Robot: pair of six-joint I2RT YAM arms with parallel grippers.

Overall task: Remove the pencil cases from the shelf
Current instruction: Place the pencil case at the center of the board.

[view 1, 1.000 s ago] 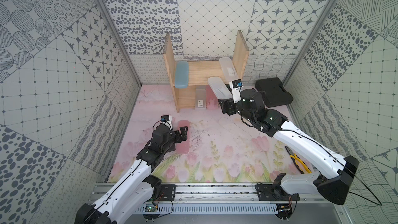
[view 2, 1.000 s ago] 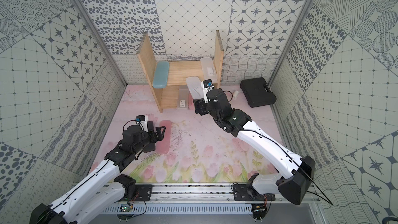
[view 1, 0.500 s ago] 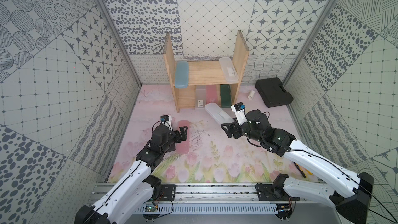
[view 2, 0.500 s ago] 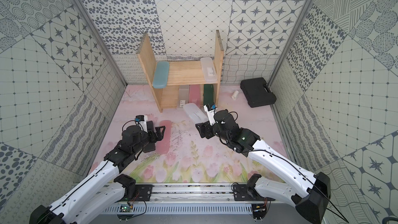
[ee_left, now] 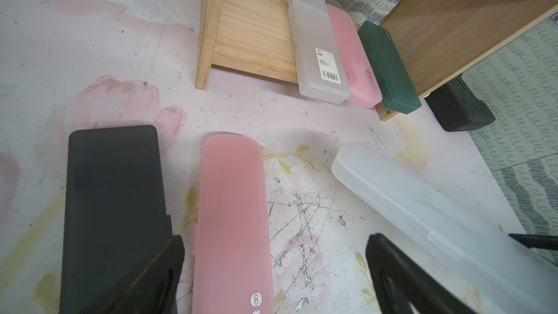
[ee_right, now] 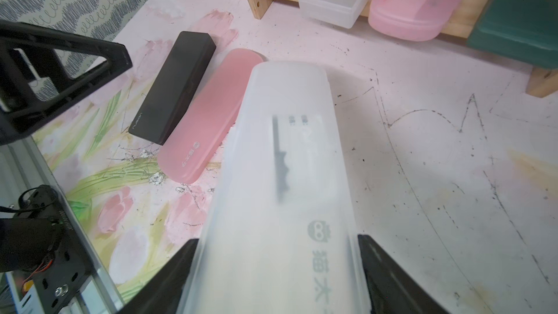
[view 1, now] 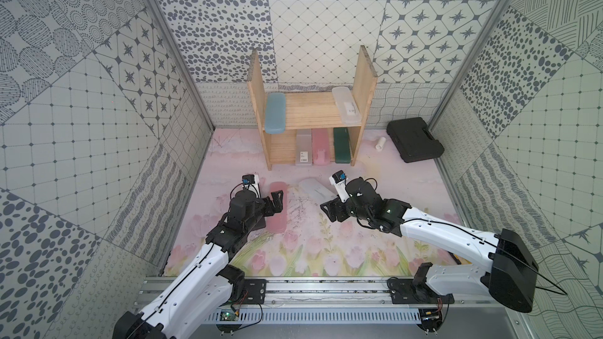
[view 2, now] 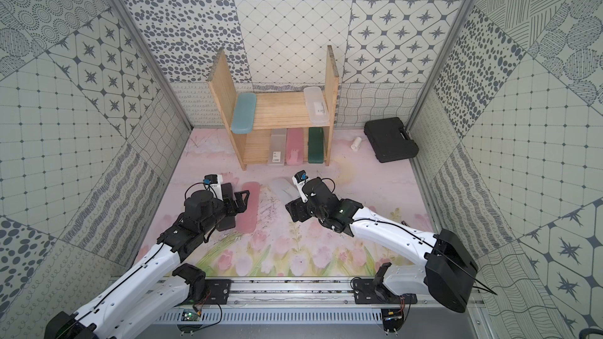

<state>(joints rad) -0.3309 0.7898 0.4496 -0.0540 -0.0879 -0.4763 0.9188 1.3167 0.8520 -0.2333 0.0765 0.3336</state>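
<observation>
The pine shelf stands at the back. Its upper board carries a blue pencil case and a frosted clear one. On the lower board lie a labelled clear case, a pink one and a dark green one. My right gripper is shut on the near end of another frosted clear case, low over the mat. A pink case and a black case lie on the mat. My left gripper hangs open over the pink one, gripping nothing.
A big black tool case and a small white cylinder lie right of the shelf. Patterned walls close in both sides and the back. The metal rail runs along the front edge.
My right gripper has carried the frosted clear case from in front of the shelf down and forward to the mat. The left arm has not moved.
</observation>
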